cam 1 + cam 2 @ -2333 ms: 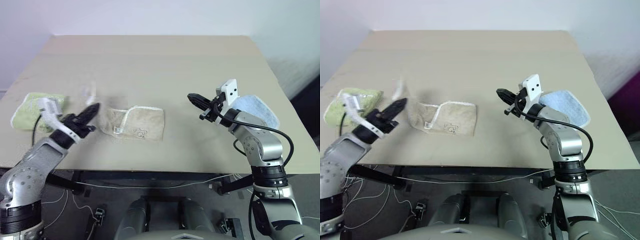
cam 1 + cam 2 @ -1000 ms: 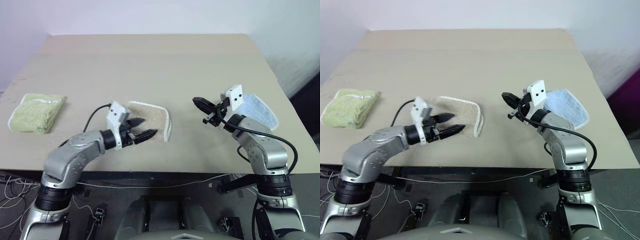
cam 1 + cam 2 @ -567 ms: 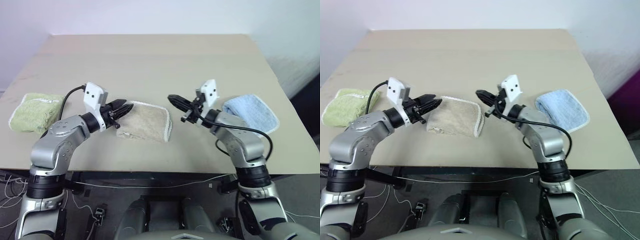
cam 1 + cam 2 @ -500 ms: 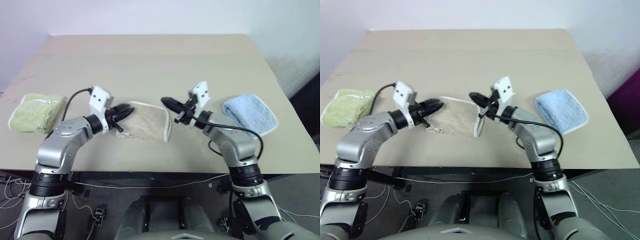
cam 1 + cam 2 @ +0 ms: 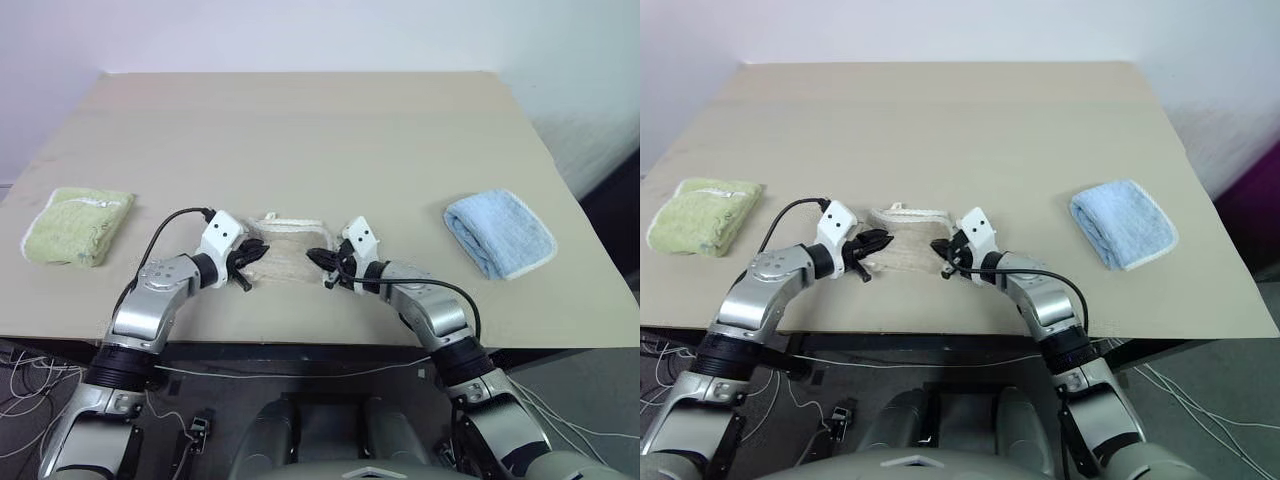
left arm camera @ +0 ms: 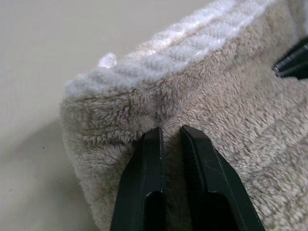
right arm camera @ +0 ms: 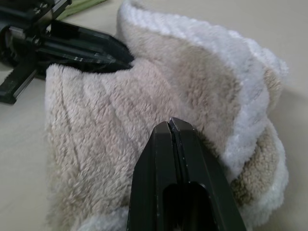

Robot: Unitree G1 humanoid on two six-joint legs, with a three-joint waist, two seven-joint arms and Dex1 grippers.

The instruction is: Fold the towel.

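The left hand (image 6: 169, 132) has its two black fingers (image 6: 144, 183) drawn nearly together with only a thin slit between them, tips pressed into the pile of the towel (image 5: 287, 252) just below its white corded edge; whether any cloth is pinched in that slit cannot be told. The right hand (image 7: 172, 124) is fully closed, its fingers meeting in one wedge that pushes into the towel's opposite end, and no cloth shows between them. The towel lies bunched between the two hands near the front edge of the table (image 5: 320, 130), roughly at its middle. Judging from this, the step in hand is squaring and compressing the folded bundle from both ends. To do it well, both hands should press inward evenly and low against the table so the layers stack instead of rolling, and the corded border should end up aligned along one side. The cloth is thick, plush terry, beige with a raised white rim; it looks soft and springy and will likely puff back if released too soon. Its outline is lumpy, with one end curling over. The table is smooth, matte and pale tan, probably letting the cloth slide. A light green towel (image 5: 76, 226) lies well to the left and a light blue towel (image 5: 499, 233) well to the right, both folded flat.
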